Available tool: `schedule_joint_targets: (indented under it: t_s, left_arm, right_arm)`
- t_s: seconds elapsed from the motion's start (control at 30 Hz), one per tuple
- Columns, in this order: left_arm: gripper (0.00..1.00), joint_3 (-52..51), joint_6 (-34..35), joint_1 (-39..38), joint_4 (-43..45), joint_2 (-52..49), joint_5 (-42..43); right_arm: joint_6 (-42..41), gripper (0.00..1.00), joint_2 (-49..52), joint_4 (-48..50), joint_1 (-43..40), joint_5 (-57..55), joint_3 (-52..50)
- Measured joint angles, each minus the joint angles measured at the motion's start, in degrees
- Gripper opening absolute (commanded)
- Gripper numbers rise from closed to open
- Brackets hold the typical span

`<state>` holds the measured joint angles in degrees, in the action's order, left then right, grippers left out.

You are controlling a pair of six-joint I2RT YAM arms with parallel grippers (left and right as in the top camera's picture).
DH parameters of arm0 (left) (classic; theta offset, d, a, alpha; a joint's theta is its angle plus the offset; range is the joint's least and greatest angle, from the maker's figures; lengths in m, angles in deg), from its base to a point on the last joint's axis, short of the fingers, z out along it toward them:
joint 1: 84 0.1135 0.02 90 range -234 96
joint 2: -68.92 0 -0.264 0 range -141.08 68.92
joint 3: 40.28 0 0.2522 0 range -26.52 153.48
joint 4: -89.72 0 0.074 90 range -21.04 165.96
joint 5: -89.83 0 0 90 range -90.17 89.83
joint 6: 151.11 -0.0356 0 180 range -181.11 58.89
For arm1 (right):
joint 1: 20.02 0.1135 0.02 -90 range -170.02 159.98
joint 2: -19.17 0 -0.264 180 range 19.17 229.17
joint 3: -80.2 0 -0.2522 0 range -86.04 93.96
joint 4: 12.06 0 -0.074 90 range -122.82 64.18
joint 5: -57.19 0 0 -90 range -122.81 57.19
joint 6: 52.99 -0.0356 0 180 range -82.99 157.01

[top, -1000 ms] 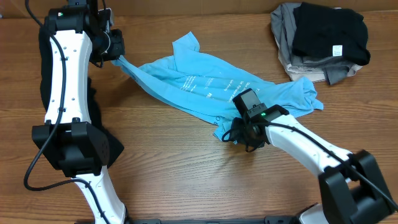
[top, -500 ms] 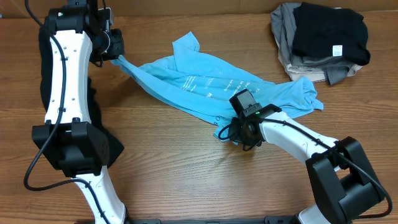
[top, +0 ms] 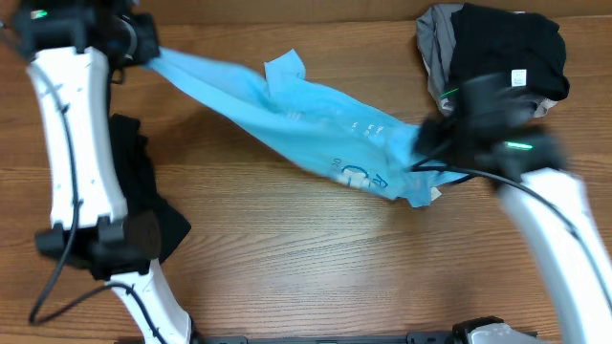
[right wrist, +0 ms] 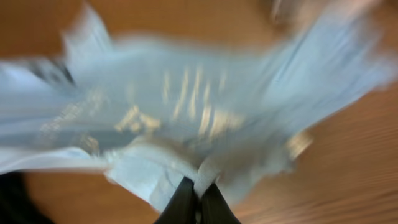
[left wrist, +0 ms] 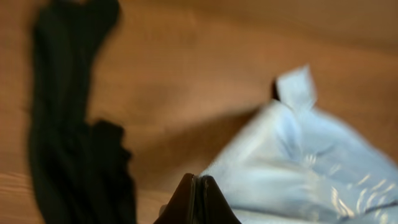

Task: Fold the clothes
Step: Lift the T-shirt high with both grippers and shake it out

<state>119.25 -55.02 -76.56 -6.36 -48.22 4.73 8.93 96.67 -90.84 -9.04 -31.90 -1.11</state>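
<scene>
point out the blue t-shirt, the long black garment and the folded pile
blue t-shirt (top: 296, 119): overhead view, its stretched middle
long black garment (top: 139, 177): overhead view, its middle
folded pile (top: 502, 48): overhead view, black top layer

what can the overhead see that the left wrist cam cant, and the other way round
Only overhead: the pile of black and grey clothes, and the right gripper shut on the far end of the blue T-shirt, which is stretched between the arms. Only left wrist: the left gripper up close, shut on the shirt's edge. Both: the blue T-shirt, the long black garment and the wooden table.
</scene>
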Motion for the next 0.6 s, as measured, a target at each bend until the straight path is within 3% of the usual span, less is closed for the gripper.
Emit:
schedule_joint_targets:
  t_s: [0.33, 0.47, 0.6]
  left_arm:
    - [0.04, 9.7, 0.0, 5.5, 3.6, 23.6, -1.1]
    - [0.04, 10.7, 0.0, 5.7, 6.3, 32.2, -3.5]
    - [0.04, 11.8, 0.4, 5.7, 7.0, 36.2, -5.6]
  right_arm:
    - [12.3, 0.04, -4.3, -19.6, -9.5, -0.3, 41.6]
    - [14.9, 0.04, -4.3, -21.7, -10.2, -0.3, 52.7]
    - [16.6, 0.04, -5.1, -21.7, -10.2, -0.3, 57.1]
